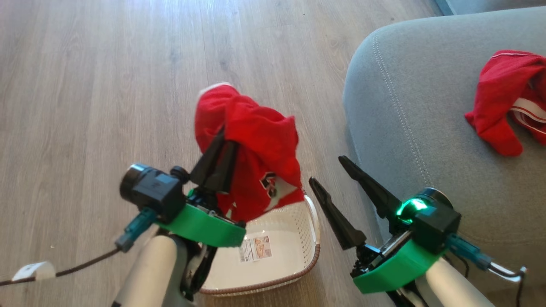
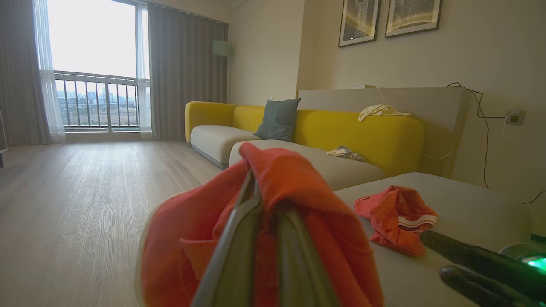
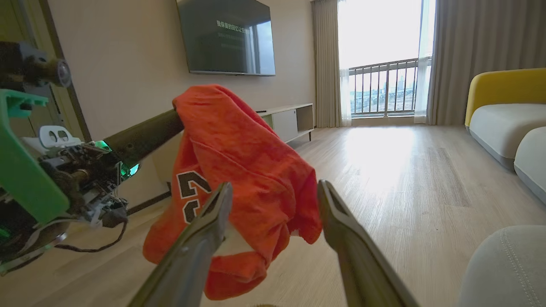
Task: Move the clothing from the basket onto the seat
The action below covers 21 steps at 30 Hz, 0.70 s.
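One red garment (image 1: 260, 145), mid-transfer, hangs pinched in the left gripper (image 1: 225, 143) above the basket (image 1: 298, 213); the right gripper (image 1: 326, 169) gapes empty. Next: close the right gripper on it, then release the left.

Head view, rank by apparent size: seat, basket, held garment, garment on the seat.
1. seat, by far the largest.
2-3. held garment and basket: about alike. The garment is raised nearer the camera and the basket is partly hidden, so I won't rank them.
4. garment on the seat, cut by the frame edge.
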Motion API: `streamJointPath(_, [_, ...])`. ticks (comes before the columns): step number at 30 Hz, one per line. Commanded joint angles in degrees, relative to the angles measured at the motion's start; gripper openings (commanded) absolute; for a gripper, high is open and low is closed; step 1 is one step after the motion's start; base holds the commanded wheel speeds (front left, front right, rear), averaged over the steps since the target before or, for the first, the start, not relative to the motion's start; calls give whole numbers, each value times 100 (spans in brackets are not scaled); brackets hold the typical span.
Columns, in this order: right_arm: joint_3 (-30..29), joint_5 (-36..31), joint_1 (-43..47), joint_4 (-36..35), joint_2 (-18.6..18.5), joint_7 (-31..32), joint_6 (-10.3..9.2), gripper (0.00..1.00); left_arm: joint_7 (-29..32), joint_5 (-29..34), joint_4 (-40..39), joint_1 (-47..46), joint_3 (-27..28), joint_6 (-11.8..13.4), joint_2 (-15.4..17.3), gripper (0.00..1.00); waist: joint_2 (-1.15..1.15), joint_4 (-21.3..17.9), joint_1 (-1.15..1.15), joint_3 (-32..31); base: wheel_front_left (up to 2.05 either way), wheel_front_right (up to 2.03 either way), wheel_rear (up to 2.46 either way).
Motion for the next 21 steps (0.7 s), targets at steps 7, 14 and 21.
streamJointPath(7, [308,-525,-547,466,-86,-38,-1,100,-27,-135,-150,-340,-240,-28,51,0,0,141,0,6,0,0,0])
streamJointPath(14, [666,-803,-807,746,-201,-38,-1,100,-27,-154,-45,-453,-526,-27,51,0,0,228,0,-30,0,0,0])
streamJointPath(21, [1097,-1005,-898,883,-331,-38,-1,100,-27,-275,86,-478,-462,125,51,0,0,210,0,-106,0,0,0])
